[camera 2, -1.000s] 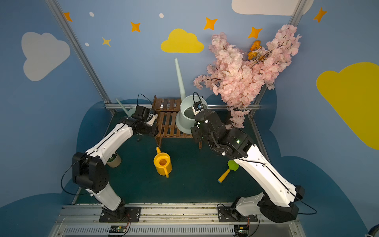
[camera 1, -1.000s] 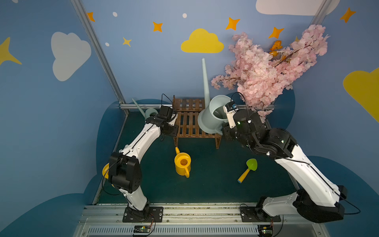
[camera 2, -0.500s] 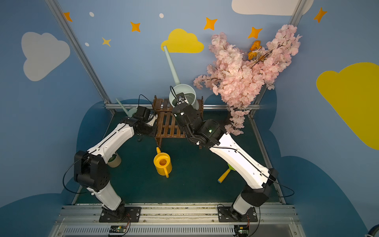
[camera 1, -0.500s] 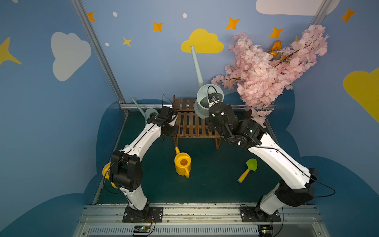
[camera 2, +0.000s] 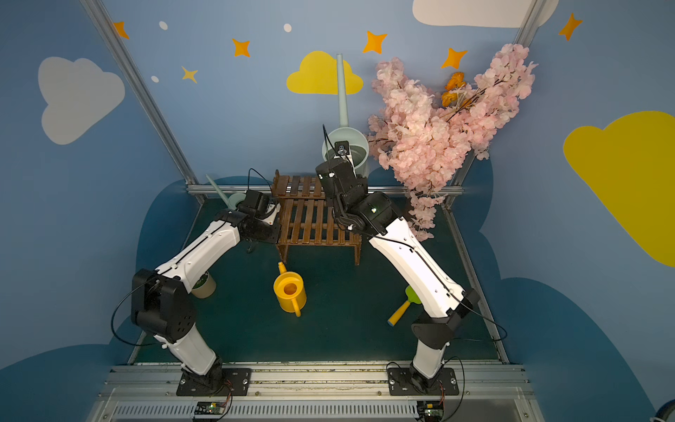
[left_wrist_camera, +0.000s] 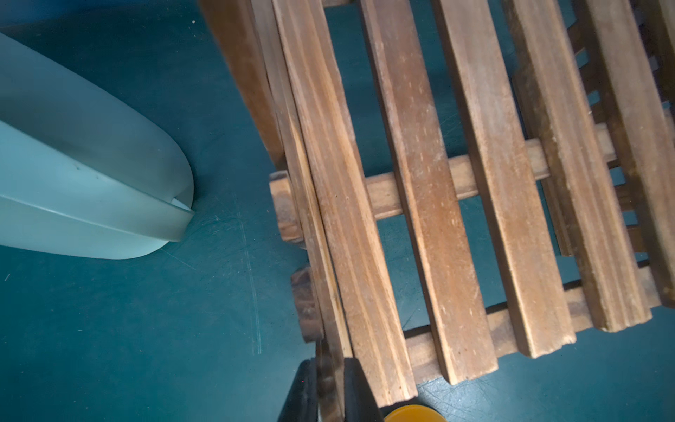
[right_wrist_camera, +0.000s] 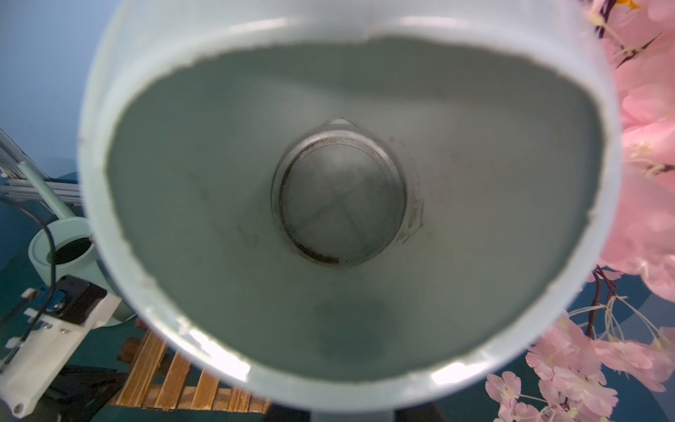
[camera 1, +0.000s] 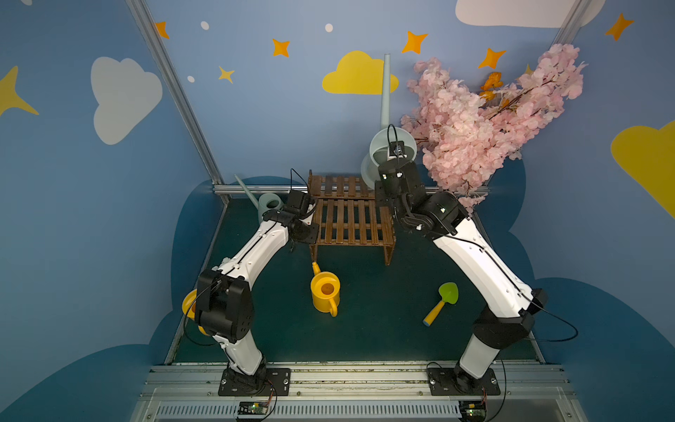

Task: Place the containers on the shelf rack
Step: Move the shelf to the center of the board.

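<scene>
Obscured: the right gripper (camera 1: pixel 390 162) has its fingers behind the wall of the tall pale-green plastic watering can (right_wrist_camera: pixel 339 204), which fills the right wrist view. It is clamped on the can's handle. The can is aloft, spout up, at the back right corner of the dark-brown slatted wooden shelf rack (camera 1: pixel 350 219); contact with the rack cannot be resolved.

The left gripper (left_wrist_camera: pixel 328 392) is cut off at the frame edge, its fingers (left_wrist_camera: pixel 356 387) pinched tight on the rack's left side edge.

The second tall can (camera 1: pixel 268 204) stands on the table just left of the rack. The small yellow can (camera 1: pixel 325 292) sits in front of the rack. Another yellow can (camera 1: pixel 188 305) is mostly hidden behind the left arm.
</scene>
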Available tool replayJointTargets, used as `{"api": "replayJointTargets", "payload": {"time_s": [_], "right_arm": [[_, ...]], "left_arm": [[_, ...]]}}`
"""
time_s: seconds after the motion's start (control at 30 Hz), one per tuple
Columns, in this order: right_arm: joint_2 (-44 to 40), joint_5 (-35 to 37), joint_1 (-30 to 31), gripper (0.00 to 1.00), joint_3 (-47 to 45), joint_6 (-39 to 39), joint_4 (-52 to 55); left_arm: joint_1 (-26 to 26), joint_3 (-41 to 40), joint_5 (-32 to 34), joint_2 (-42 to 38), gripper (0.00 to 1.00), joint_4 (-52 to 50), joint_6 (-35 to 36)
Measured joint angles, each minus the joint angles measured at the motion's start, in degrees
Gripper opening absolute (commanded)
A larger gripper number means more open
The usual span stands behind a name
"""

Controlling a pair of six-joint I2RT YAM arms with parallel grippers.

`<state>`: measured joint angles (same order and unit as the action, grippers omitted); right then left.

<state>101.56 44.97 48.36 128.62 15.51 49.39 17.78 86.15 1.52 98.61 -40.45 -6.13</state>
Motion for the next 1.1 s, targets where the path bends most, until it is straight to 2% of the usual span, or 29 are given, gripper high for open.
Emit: {"api": "replayJointTargets", "payload": {"time_s": [0.4,0.7,0.93,1.1], "right_arm": [[6.60,-3.93,-0.61,0.00,15.08,5.20,10.34],[6.78,-6.08,-2.49,0.00,15.69,10.51,17.92],[7.72,-6.93,-3.82,0.00,15.89,12.39,18.78],[7.85,-7.02,-4.11,0.06,16.15,13.07,18.80]], "left_arm": [[2.58,-2.45,-3.56,-2.08,0.19,0.31,-1.86],[2.62,-2.49,-6.05,-2.08,0.28,-0.20,-3.15],[2.64,-2.60,-7.06,-2.08,0.32,-0.17,-3.32],[2.75,-3.28,-7.30,-2.08,0.34,-0.28,-3.30]]}}
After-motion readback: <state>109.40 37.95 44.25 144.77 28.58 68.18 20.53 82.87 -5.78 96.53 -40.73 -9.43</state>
